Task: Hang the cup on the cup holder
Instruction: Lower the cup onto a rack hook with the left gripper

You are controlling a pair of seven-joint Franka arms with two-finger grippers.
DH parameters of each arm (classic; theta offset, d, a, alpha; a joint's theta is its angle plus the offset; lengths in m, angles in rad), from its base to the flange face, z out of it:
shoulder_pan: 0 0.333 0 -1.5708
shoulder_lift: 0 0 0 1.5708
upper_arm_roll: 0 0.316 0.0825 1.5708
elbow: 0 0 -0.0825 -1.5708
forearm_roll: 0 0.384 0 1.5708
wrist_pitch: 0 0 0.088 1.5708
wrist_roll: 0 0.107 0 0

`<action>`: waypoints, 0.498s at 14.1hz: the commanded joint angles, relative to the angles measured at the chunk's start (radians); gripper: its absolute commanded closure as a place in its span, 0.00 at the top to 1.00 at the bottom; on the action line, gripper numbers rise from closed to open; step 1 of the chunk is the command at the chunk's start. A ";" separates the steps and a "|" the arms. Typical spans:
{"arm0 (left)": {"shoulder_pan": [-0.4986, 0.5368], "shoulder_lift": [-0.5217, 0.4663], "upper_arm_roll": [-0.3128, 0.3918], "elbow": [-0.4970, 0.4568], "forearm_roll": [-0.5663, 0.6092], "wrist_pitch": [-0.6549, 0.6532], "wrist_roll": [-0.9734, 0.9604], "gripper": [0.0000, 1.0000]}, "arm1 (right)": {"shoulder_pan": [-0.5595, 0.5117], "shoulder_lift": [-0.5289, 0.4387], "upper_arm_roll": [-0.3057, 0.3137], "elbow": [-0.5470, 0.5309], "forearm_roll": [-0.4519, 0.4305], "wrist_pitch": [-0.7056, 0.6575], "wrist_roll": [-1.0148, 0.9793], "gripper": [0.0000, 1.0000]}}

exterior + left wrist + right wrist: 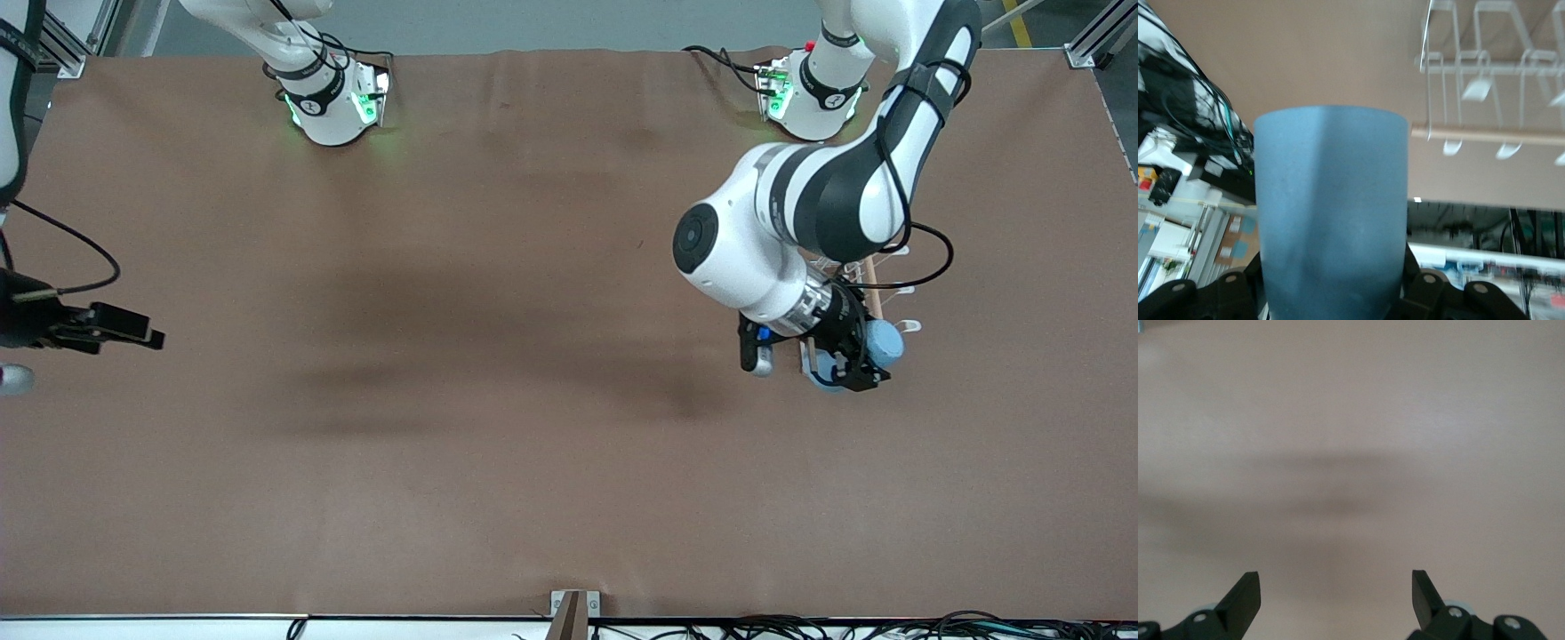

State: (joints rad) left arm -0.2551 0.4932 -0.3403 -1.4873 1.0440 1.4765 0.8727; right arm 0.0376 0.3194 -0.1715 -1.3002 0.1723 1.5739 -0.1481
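Left claw [855, 366] is clamped around the cup [1331, 233], carrying it in the air right at the cup holder [1485, 67], apparently to line up a prong. The cup lies tipped over, long axis roughly level; which end leads, I cannot tell. Right claw [1336, 595] moves wide open, empty, over bare counter [498, 356].

1 cup [1331, 220], 1 cup holder [1485, 73], 2 arms, 2 pincers.
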 commanded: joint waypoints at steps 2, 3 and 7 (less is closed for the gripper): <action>0.039 -0.010 -0.003 -0.088 0.059 -0.007 0.058 0.15 | -0.013 -0.090 0.003 -0.005 -0.073 -0.046 0.030 0.99; 0.037 -0.010 -0.003 -0.111 0.076 -0.007 0.057 0.15 | -0.013 -0.127 0.003 -0.051 -0.085 -0.022 0.036 0.99; 0.024 -0.010 -0.003 -0.171 0.082 -0.067 0.057 0.15 | -0.016 -0.290 0.003 -0.271 -0.106 0.069 0.038 0.99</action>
State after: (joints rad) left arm -0.2182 0.5009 -0.3407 -1.6197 1.0998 1.4365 0.9174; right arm 0.0286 0.1601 -0.1829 -1.3808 0.0942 1.5676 -0.1275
